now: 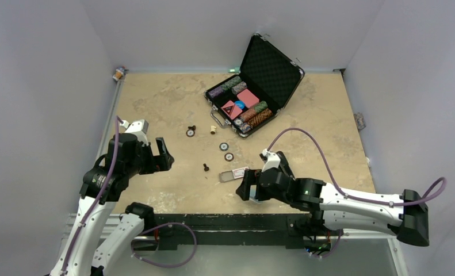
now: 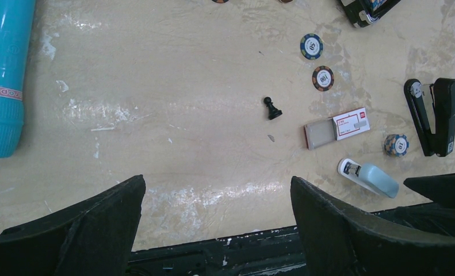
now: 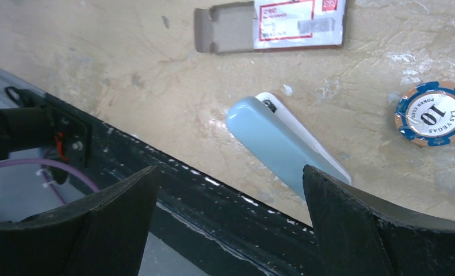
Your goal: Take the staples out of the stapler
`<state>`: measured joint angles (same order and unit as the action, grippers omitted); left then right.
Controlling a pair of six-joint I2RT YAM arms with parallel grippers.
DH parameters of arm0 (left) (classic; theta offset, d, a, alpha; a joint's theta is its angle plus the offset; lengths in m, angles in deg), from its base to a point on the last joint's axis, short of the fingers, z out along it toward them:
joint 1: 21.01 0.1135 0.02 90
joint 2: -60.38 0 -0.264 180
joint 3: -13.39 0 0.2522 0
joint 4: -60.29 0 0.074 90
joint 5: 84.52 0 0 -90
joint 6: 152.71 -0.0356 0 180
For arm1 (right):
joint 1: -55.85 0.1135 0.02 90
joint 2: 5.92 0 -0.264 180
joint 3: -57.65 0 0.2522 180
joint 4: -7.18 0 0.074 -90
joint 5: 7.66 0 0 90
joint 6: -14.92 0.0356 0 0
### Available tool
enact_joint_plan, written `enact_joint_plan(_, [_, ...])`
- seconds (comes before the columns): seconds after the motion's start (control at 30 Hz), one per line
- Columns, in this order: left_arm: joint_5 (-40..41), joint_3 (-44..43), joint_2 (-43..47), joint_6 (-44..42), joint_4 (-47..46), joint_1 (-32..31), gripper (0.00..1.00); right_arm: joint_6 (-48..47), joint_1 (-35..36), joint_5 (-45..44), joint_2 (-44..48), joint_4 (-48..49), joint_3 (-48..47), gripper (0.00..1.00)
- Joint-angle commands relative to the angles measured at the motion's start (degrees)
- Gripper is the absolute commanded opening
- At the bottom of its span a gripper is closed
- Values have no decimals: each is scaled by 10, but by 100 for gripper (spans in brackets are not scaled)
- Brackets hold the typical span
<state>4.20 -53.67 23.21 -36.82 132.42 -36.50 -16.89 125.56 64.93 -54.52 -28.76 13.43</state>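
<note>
Overhead, hard to find either stapler: hidden beneath the right arm and the right gripper (image 1: 248,191), at the table's (image 1: 156,103) near edge. Easier from the wrists. From the left wrist, shows the light-blue stapler (image 2: 369,177) lying flat just near of the red-and-white staple box (image 2: 337,127) and near-left of a "10" poker chip (image 2: 396,145), touching neither. Runs its long axis diagonally, far-left to near-right; points the end with the white base and a small dark fitting far-left, toward the box's open tray. From the right wrist, loses the near-right end behind one finger (image 3: 386,230). Farther right, the black stapler (image 2: 443,109): swung open into a narrow V, hinged at the near end, long axis near to far, both tips pointing far. Just near of the black chess pawn (image 2: 272,108), a tiny silver-grey sliver (image 2: 270,138), too small to identify. Cut off at the left edge of that view, a teal cylinder (image 2: 3,75); clipped at its top, the open poker-chip case (image 2: 366,10). Right gripper: spread wide over the light-blue stapler, clasping nothing; cannot tell whether touching it. Left gripper (image 2: 216,181): likewise spread wide, holding nothing, well left of both staplers.
</note>
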Motion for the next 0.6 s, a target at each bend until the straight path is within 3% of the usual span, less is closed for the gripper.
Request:
enact_joint_plan(0.0, [-3,-18,0,-12,-11,5,100,14,2,-14,-51,13,12,99])
enact_joint_plan(0.57, [-4,-17,2,-12,-12,5,100,-1,2,-2,-102,42,7,99])
